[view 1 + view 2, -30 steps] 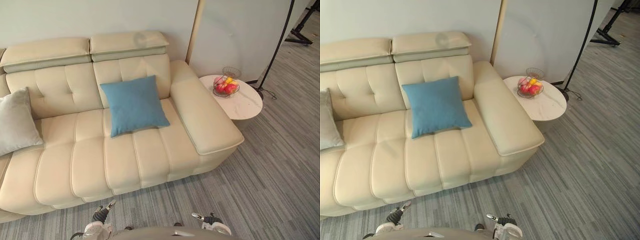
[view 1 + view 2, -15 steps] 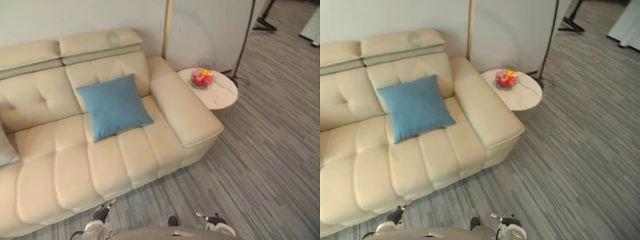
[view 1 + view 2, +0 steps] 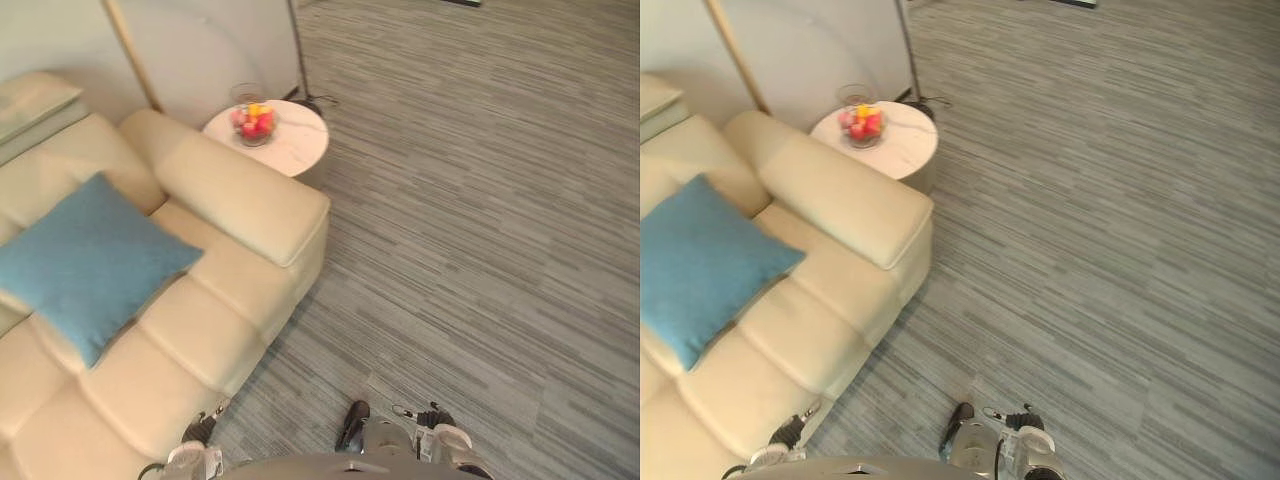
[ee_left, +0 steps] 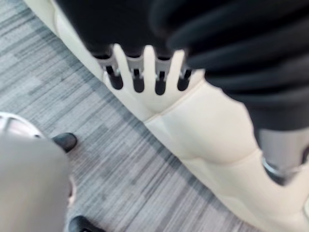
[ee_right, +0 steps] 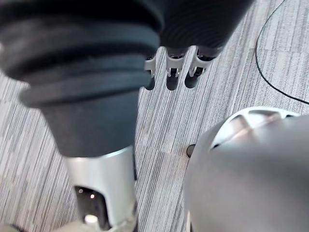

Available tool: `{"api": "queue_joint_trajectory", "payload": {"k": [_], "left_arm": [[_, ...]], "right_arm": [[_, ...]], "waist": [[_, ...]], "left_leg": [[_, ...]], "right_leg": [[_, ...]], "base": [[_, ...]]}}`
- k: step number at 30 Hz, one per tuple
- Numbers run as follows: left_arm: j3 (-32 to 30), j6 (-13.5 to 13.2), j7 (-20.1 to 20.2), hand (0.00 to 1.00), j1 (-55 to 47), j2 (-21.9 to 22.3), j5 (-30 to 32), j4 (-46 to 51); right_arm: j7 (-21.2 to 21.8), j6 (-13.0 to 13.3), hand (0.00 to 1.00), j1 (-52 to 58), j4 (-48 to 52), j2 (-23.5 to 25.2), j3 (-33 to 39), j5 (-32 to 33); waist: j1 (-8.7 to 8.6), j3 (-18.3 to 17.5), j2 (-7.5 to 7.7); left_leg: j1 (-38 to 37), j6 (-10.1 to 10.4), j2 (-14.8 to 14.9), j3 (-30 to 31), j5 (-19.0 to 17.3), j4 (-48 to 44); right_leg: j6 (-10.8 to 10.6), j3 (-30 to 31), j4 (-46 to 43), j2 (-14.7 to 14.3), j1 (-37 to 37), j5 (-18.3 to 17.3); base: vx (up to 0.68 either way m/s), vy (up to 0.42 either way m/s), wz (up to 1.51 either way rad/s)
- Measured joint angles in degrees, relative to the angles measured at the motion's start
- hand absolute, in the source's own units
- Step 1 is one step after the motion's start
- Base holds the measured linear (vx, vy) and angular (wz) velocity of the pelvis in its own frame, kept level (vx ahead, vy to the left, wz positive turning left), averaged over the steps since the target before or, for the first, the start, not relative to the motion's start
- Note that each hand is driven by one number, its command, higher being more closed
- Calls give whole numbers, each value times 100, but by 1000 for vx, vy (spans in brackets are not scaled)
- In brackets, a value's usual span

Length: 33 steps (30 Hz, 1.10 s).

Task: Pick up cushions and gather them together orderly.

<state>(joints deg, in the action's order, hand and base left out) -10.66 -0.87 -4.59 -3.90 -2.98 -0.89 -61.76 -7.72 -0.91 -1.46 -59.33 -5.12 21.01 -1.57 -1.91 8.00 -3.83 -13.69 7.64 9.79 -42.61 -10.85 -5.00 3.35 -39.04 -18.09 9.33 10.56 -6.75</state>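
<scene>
Colours and patterns, as observed:
- Cushion (image 3: 85,260): medium blue, plain, no print.
- Sofa (image 3: 235,195): cream all over, unpatterned; seams show slightly darker.
- Round side table (image 3: 300,150): white top with faint grey veining.
- Fruit (image 3: 252,122) in the bowl on that table: mostly red, one yellow piece, a touch of pink.
- Carpet (image 3: 480,220): grey, fine streaks of lighter and darker grey running in bands.
- Wall (image 3: 210,40): pale grey-white, plain.
- Slanted strip (image 3: 128,50) against the wall: light tan.
- Thin pole (image 3: 297,45) behind the table: black.
- Left hand (image 4: 138,82) and right hand (image 5: 173,79): silver fingers, dark tips, black ribbed covers.
</scene>
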Motion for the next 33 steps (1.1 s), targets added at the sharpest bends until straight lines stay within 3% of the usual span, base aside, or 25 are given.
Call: {"api": "queue_joint_trajectory", "payload": {"k": [3, 6, 7, 8, 10, 12, 13, 16, 18, 20, 21, 22, 25, 27, 31, 33], "left_arm": [[12, 29, 3, 0, 104, 85, 1, -26], [20, 30, 5, 0, 250, 157, 3, -21], [52, 30, 4, 0, 328, 170, 3, -15], [115, 27, 5, 0, 337, 186, 3, 16], [194, 28, 11, 0, 330, 227, 3, 21], [192, 27, 11, 0, 308, 272, 2, 24], [185, 28, 16, 0, 250, 289, 0, 50], [189, 22, 7, 0, 225, 250, -1, 89], [188, 19, 8, 0, 243, 245, -2, 102], [177, 0, 9, 0, 253, 244, -5, 119], [178, -11, 8, 0, 252, 243, -5, 118], [164, -32, 10, 0, 246, 232, -10, 112], [136, -37, 12, 0, 265, 57, -5, 74], [127, -36, 36, 0, 274, -28, -2, 58], [172, -29, 49, 0, 282, -105, 0, 7], [178, -27, 46, 0, 295, -96, 0, -12]], "right_arm": [[-7, -6, 0, -27, 6, -87, 8, -4], [-25, -54, 0, 48, -11, -146, 41, -2], [-35, -57, 0, 112, -14, -140, 46, 3], [-39, -58, 0, 159, -18, -136, 32, 5], [-46, -66, 0, 184, -27, -125, 8, 11], [-51, -82, 0, 190, -67, -137, 12, 11], [-49, -83, 0, 186, -160, -138, 15, 11], [-46, -89, 0, 160, -241, -134, 12, 11], [-49, -84, 0, 147, -241, -142, 6, 10], [-61, -82, 0, 173, -241, -144, 2, 10], [-66, -81, 0, 201, -241, -143, 0, 10], [-82, -78, 0, 245, -240, -141, 3, 10], [-106, -57, 0, 320, -238, 37, 58, 7], [-105, -58, 0, 334, -237, 76, 50, 6], [-103, -56, 0, 176, -237, 21, -6, 6], [-102, -51, 0, 77, -235, -12, -8, 7]], "waist": [[-17, 54, -104], [-139, 54, -88], [-181, 63, -72], [-188, 80, -46], [-187, 101, -49], [-155, 118, -28], [-136, 131, -2], [-72, 133, 0], [0, 133, -2], [69, 133, -5], [88, 131, -10], [146, 126, -29], [134, 106, 216], [153, 89, 302], [174, 121, 241], [197, 152, 174]], "left_leg": [[-33, 14, 114, -63, 61, -112], [-30, 49, 332, -144, 119, -757], [154, 31, 664, -124, 129, -1626], [302, -118, 991, -83, 184, -2452], [563, -266, 1175, 286, -77, -3395], [959, -261, 937, 1050, -422, -3716], [1212, -175, 665, 1514, -550, -3626], [1698, -191, 102, 2270, -628, -2592], [1895, -119, -254, 2953, -531, -1646], [2042, -132, -510, 3861, -138, -879], [2027, -145, -533, 3981, 25, -874], [1912, -343, -553, 3926, 392, -896], [1735, -550, -645, 3339, 107, -1004], [1640, -655, -683, 3038, -31, -1002], [1508, -705, -704, 2353, -202, -989], [1429, -708, -669, 2171, -202, -988]], "right_leg": [[1, 437, -135, -227, 272, -90], [41, 698, -409, -279, 295, -298], [62, 847, -340, -368, 152, -344], [90, 1036, -244, -484, 26, -384], [111, 1354, -109, -655, -192, -463], [154, 1683, 35, -759, -425, -489], [138, 1897, 92, -777, -544, -483], [-85, 2540, 255, -793, -657, -387], [-167, 2968, 456, -809, -668, -292], [-351, 3465, 681, -868, -726, -155], [-422, 3574, 721, -889, -752, -122], [-550, 3847, 736, -951, -792, -108], [-667, 4276, 831, -782, -852, -67], [-739, 4403, 894, -745, -833, -19], [-803, 4717, 883, -727, -576, 110], [-781, 4555, 882, -743, -495, 261]], "base": [[117, -215, -99], [148, -183, -54], [153, -179, -52], [154, -165, -60], [140, -112, -84], [142, -53, -93], [141, 27, -99], [99, 68, -111], [144, 173, -126], [150, 188, -116], [194, 249, -121], [240, 333, -104], [193, 292, -80], [184, 214, -81], [152, 154, -99], [113, 51, -85]]}}
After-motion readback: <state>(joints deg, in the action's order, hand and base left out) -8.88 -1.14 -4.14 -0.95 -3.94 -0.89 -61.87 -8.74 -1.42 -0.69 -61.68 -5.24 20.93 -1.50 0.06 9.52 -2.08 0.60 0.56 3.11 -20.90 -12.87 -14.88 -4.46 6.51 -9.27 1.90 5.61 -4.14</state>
